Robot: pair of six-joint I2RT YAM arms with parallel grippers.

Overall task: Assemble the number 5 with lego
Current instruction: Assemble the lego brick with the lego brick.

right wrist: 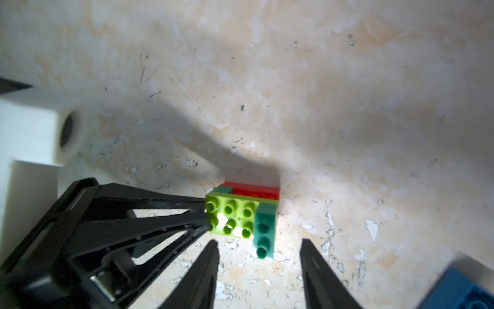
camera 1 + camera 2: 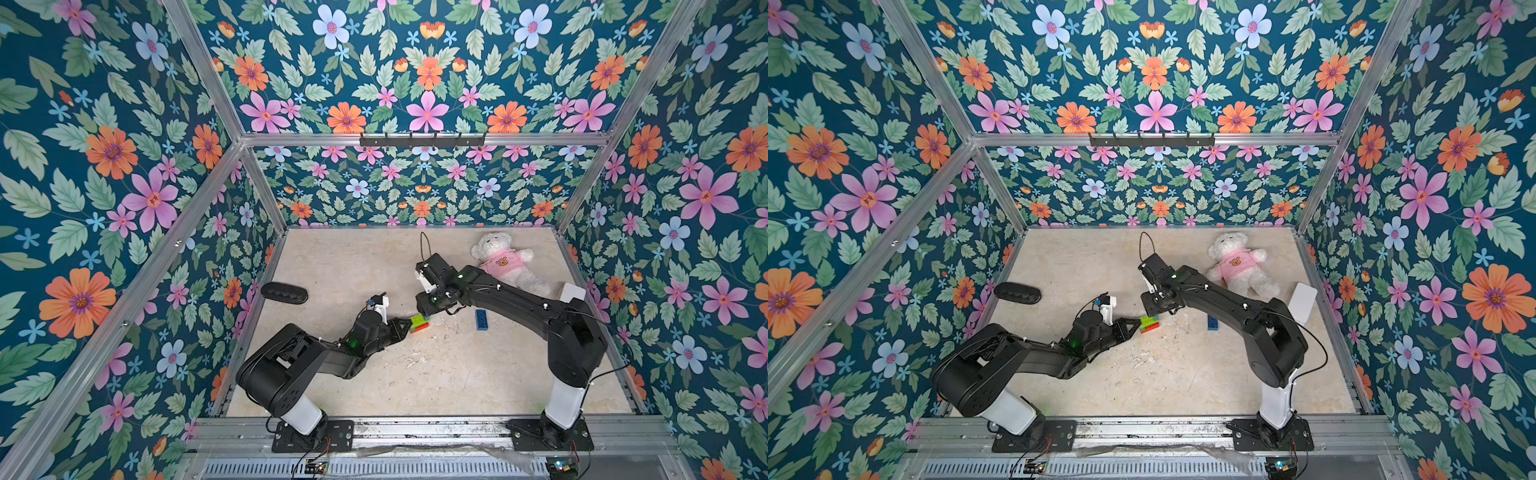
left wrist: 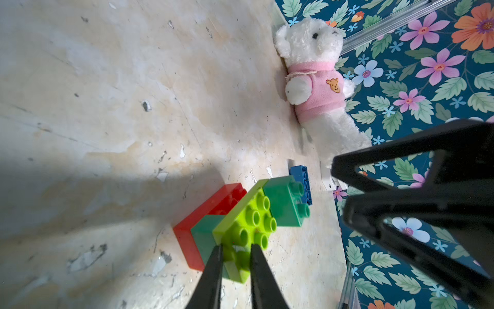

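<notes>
Bright overhead light; soft shadows on tabletop (image 1: 347,80); wrist-view edges blurred.

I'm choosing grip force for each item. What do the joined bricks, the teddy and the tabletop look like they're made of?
Joined bricks: hard moulded plastic, glossy; crisp edges, and the studs catch highlights.
Teddy: curly white plush, probably stuffed, in a pink fleece-like top.
Tabletop: hard, matte, beige stone-look surface, scratched and chipped; whether it is stone or laminate is unclear.
</notes>
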